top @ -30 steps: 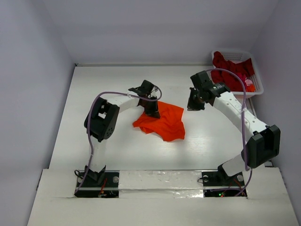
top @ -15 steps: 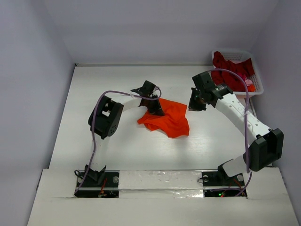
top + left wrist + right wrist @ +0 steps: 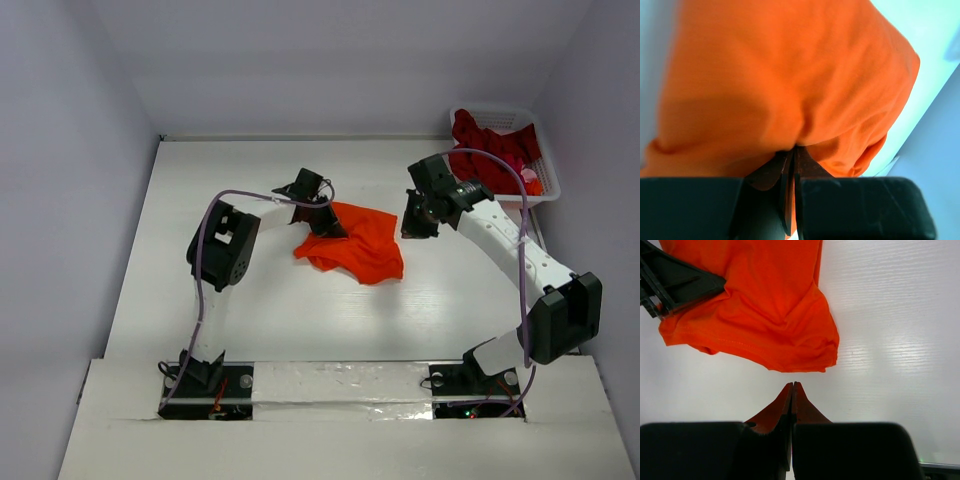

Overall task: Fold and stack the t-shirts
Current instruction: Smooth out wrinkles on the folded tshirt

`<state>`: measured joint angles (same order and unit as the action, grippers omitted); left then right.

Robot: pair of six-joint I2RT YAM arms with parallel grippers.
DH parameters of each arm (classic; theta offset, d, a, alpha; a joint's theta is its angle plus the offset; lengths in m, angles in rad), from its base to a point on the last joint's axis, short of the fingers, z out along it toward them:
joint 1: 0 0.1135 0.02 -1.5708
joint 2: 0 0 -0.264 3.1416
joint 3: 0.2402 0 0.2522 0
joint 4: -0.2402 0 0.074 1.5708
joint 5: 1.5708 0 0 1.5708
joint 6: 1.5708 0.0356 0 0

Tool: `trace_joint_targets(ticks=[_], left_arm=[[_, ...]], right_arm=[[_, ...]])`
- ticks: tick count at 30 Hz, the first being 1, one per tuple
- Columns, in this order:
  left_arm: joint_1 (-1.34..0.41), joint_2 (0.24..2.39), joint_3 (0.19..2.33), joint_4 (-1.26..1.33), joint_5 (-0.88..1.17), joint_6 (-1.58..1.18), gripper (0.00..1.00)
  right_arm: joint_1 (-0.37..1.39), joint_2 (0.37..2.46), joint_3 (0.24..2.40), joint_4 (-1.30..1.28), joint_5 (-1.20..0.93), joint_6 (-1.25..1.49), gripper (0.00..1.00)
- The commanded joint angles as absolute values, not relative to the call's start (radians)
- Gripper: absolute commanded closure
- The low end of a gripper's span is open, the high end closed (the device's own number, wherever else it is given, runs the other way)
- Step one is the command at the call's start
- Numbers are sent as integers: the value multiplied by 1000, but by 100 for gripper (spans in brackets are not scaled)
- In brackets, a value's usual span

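Observation:
A bright orange t-shirt (image 3: 360, 245) lies crumpled mid-table; it fills the left wrist view (image 3: 790, 75) and shows in the right wrist view (image 3: 765, 315). My left gripper (image 3: 325, 225) is shut on the orange t-shirt near its middle, jaws pinching cloth (image 3: 792, 150). My right gripper (image 3: 415, 228) is shut and empty, hovering just right of the shirt, its tips (image 3: 792, 385) a little short of the shirt's hem. Darker red t-shirts (image 3: 490, 150) are piled in the basket at the back right.
A white lattice basket (image 3: 545, 175) stands at the back right corner against the wall. The left gripper's body shows in the right wrist view (image 3: 675, 285). White walls enclose the table (image 3: 250, 320) on three sides.
My left gripper has dragged the orange t-shirt up and to the right, toward the right gripper. The right gripper has shifted only slightly.

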<state>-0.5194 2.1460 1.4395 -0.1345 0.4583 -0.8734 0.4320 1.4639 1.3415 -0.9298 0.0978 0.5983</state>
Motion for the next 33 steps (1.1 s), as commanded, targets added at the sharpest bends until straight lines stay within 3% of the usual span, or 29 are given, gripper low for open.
trace_joint_targets(ticks=[1, 10, 33], left_arm=[[-448, 2206, 1425, -204, 298, -836, 100], [-374, 2204, 1459, -232, 282, -810, 100], [-374, 2122, 1453, -245, 206, -913, 100]], right_arm=[[426, 1437, 1341, -914, 115, 589, 100], [426, 1447, 1341, -907, 110, 588, 100], [426, 1454, 1325, -891, 107, 584, 100]])
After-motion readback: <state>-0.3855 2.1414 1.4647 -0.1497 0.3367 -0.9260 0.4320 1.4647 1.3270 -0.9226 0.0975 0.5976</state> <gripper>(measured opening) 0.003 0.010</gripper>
